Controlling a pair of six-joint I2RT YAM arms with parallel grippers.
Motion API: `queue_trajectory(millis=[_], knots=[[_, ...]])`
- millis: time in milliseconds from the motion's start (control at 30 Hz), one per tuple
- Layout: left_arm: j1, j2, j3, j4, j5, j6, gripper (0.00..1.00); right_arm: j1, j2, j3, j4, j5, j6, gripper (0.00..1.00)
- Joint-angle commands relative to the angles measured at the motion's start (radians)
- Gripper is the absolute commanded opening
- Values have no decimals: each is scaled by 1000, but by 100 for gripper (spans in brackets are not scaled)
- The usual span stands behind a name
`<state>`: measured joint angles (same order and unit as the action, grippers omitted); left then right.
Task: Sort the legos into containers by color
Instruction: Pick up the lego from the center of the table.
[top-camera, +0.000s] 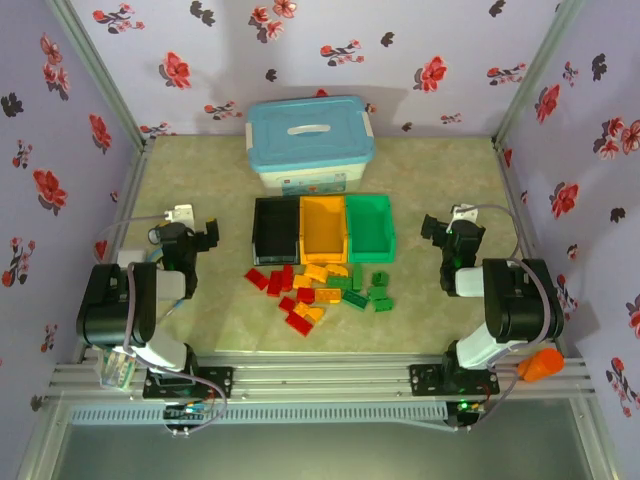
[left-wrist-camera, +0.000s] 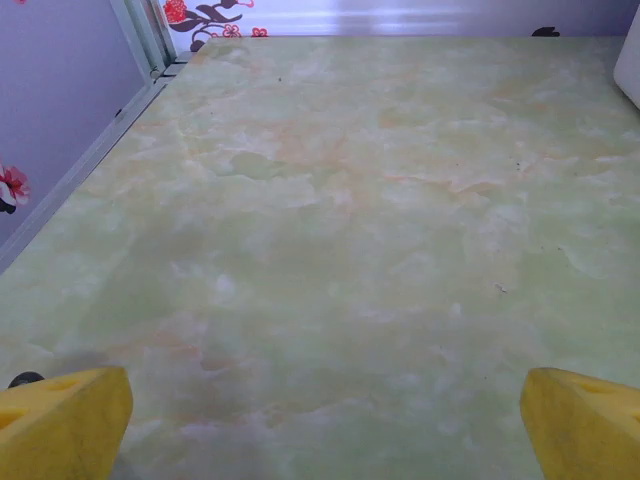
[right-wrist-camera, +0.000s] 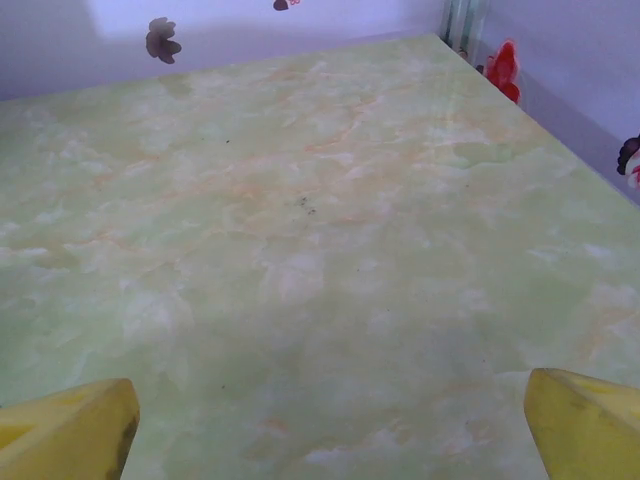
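Several red, orange-yellow and green legos (top-camera: 322, 289) lie in a loose pile on the table, just in front of three containers in a row: a black bin (top-camera: 275, 232), an orange-yellow bin (top-camera: 323, 230) and a green bin (top-camera: 370, 227). My left gripper (top-camera: 207, 233) rests left of the black bin, open and holding nothing; its yellow fingertips (left-wrist-camera: 62, 420) stand wide apart over bare table. Right of the green bin sits my right gripper (top-camera: 437, 228), open too, with yellow fingertips (right-wrist-camera: 585, 420) spread over bare table.
A white box with a light-blue lid (top-camera: 310, 143) stands behind the bins. Floral walls close in the left, right and back sides. The marbled green tabletop (top-camera: 190, 190) has free room at both sides of the bins.
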<state>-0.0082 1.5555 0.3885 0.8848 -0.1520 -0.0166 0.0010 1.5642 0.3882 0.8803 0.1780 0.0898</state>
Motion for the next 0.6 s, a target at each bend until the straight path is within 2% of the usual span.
queue_trajectory(millis=[0,567], knots=[[4,-11,6,2,14,0,100,4,-2,4,-1,-24,6,99],[4,-10,6,2,14,1,100,4,-6,2,2,-26,4,99]])
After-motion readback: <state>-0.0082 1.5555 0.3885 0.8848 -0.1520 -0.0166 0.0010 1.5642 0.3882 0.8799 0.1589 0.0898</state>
